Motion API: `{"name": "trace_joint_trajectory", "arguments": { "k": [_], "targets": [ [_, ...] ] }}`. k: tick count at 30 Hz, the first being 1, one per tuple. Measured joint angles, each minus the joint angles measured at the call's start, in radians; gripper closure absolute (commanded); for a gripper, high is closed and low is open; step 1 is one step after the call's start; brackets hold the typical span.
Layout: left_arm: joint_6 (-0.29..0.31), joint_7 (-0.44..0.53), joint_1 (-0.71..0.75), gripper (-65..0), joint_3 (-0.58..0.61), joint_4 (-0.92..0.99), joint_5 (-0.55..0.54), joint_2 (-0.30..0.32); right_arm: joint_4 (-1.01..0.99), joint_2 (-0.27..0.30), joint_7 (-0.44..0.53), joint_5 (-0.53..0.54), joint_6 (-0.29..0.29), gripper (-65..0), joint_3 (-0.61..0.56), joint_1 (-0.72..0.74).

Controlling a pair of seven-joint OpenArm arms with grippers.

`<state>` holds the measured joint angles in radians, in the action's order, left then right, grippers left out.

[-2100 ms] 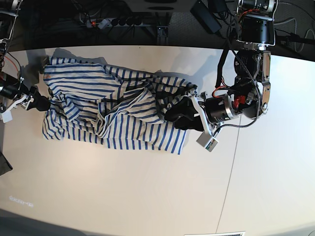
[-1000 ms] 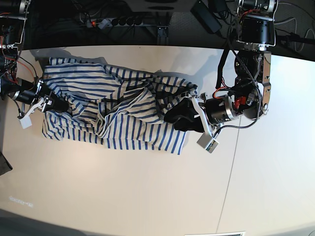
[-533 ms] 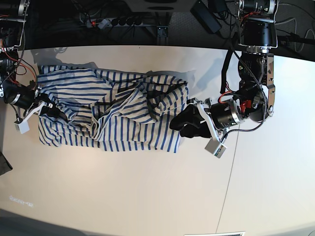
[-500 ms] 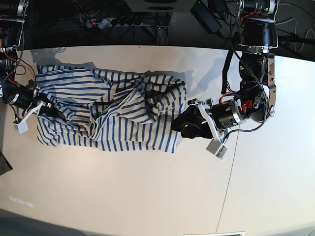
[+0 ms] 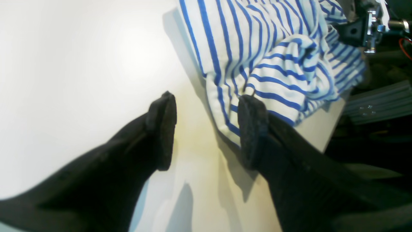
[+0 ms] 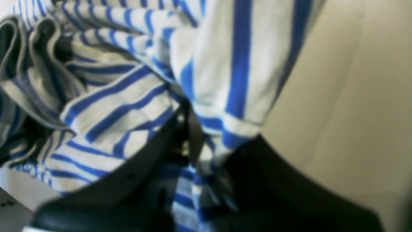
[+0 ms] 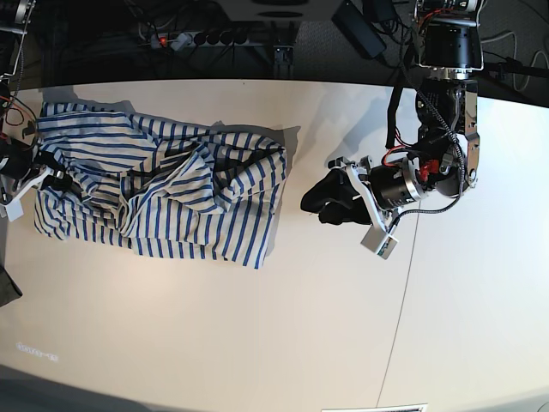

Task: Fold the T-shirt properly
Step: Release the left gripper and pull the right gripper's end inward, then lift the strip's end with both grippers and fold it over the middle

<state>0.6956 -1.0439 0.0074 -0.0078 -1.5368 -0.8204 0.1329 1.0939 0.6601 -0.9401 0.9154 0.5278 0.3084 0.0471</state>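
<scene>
Nearest your lens, in the right wrist view, the black right gripper [image 6: 193, 145] is pinched tight on a bunched hem of the soft cream-white T-shirt with thin blue stripes [image 6: 135, 80], cloth wedged between its fingers. You hold it there, I judge, so that the fabric can be pulled across the table from that end.

In the left wrist view, your black padded left gripper [image 5: 206, 129] stands wide apart with nothing between its pads; bare table and a bit of the shirt show in the gap, and the shirt's near edge lies just beside one fingertip. That spread suggests you are ready to take a fresh hold, not carrying anything.

From the base camera, the T-shirt [image 7: 163, 184] lies rumpled in a long heap on the pale matte tabletop [image 7: 257, 335], toward the side where the right gripper [image 7: 53, 178] grips it at the far end. The left gripper [image 7: 322, 202] hovers apart from the opposite edge. No fold is made yet; shifting the shirt seems the step in hand.
</scene>
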Motion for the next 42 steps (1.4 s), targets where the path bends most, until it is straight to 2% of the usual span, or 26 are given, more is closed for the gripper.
{"name": "trace_joint_trajectory", "arguments": {
  "k": [5, 9, 14, 18, 21, 25, 29, 31, 36, 42],
  "targets": [
    [0.0, 0.033, 0.001, -33.1, 0.063, 0.013, 0.073, 0.0, 0.13, -0.002, -0.09, 0.063, 0.0, 0.0, 0.0, -0.003],
    [0.0, 0.084, 0.001, -33.1, 0.121, 0.014, 0.132, 0.0, 0.299, -0.004, -0.114, 0.068, 0.0, 0.0, 0.0, -0.003],
    [0.0, 0.156, 0.01, -33.1, 0.196, 0.037, 0.161, -0.003, 0.535, -0.043, -0.139, 0.071, 0.0, 0.0, -0.009, -0.002],
    [-0.002, 0.176, 0.01, -33.1, 0.231, 0.126, 0.162, -0.066, 0.656, -0.054, -0.133, 0.037, 0.0, 0.0, -0.082, -0.002],
    [-0.002, 0.205, 0.003, -33.1, 0.236, 0.198, 0.149, -0.119, 0.731, -0.053, -0.103, -0.033, 0.0, 0.0, -0.167, -0.003],
    [-0.002, 0.223, 0.003, -33.1, 0.236, 0.243, 0.132, -0.153, 0.777, -0.061, -0.069, -0.105, 0.0, 0.0, -0.278, -0.002],
    [-0.002, 0.217, 0.001, -33.1, 0.233, 0.248, 0.157, -0.192, 0.776, -0.128, -0.069, -0.143, 0.0, 0.0, -0.349, -0.003],
    [-0.002, 0.206, 0.004, -33.1, 0.234, 0.251, 0.166, -0.214, 0.776, -0.162, -0.067, -0.199, 0.0, 0.0, -0.379, -0.002],
    [-0.002, 0.202, 0.004, -33.1, 0.236, 0.251, 0.166, -0.222, 0.776, -0.232, -0.066, -0.344, 0.0, 0.0, -0.441, -0.002],
    [-0.002, 0.196, 0.004, -33.1, 0.236, 0.252, 0.147, -0.222, 0.774, -0.237, -0.047, -0.459, 0.0, 0.0, -0.536, -0.002]
  ]
}}
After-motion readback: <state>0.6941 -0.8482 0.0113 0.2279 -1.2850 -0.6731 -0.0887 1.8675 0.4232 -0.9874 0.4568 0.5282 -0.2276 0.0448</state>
